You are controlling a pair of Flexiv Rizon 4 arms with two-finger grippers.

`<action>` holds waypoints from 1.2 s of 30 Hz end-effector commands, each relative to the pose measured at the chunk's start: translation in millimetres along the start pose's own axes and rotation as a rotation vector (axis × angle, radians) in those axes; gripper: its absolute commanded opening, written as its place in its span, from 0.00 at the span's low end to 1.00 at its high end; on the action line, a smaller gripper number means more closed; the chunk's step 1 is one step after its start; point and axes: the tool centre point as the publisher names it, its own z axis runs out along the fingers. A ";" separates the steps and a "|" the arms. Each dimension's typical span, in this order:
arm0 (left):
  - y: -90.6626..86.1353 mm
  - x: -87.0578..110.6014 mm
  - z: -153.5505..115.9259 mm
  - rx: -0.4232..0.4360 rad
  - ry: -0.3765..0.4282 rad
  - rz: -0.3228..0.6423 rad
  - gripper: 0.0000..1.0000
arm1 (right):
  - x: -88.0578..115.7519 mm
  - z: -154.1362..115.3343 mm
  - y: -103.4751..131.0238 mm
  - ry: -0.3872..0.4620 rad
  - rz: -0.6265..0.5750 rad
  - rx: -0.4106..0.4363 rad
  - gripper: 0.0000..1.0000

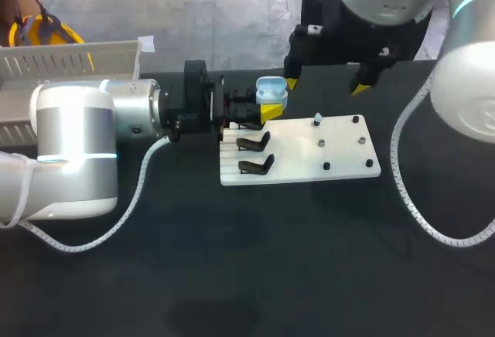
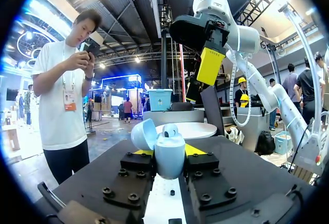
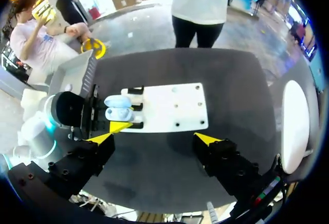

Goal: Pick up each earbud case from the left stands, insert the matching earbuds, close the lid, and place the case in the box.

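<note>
1. Where the left arm comes in over the desk's left edge, a pale box stands behind it at the far left corner. The arm hides the box's near side, and its inside cannot be made out.
2. The left end effector lies level, toward the desk's far edge. It grips the light-blue earbud case from both sides, narrowly. In the left wrist view the case covers most of its yellow tips.
3. The case's lid stands open. Something rounded shows in the mouth, but I cannot tell whether it is an earbud.
4. A white board lies flat near the desk's middle. Three black stands are on its left part, the near two bare and the far one partly hidden by the left gripper, and the case is held just over the board's far left corner.
5. Small dark pegs dot the board's right part, one with a white top. They are too small to make out further.
6. The right end effector hangs over the board's far edge with its fingers spread wide and gripping nothing. The right arm is cut off above and hides part of the desk's far edge.
</note>
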 end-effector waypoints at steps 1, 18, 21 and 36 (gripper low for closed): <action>-1.3 0.9 0.2 -0.006 -0.004 0.004 0.00 | -0.9 5.4 -3.9 -0.013 0.031 -0.012 1.00; -1.3 0.9 0.2 -0.006 -0.004 0.004 0.00 | -49.8 122.4 -74.6 -0.018 0.203 0.019 1.00; -1.3 0.9 0.2 -0.006 -0.004 0.004 0.00 | -52.8 142.5 -76.7 -0.012 0.214 0.033 1.00; -1.3 0.9 0.2 -0.006 -0.004 0.004 0.00 | -62.8 202.8 -69.2 0.022 0.242 0.034 1.00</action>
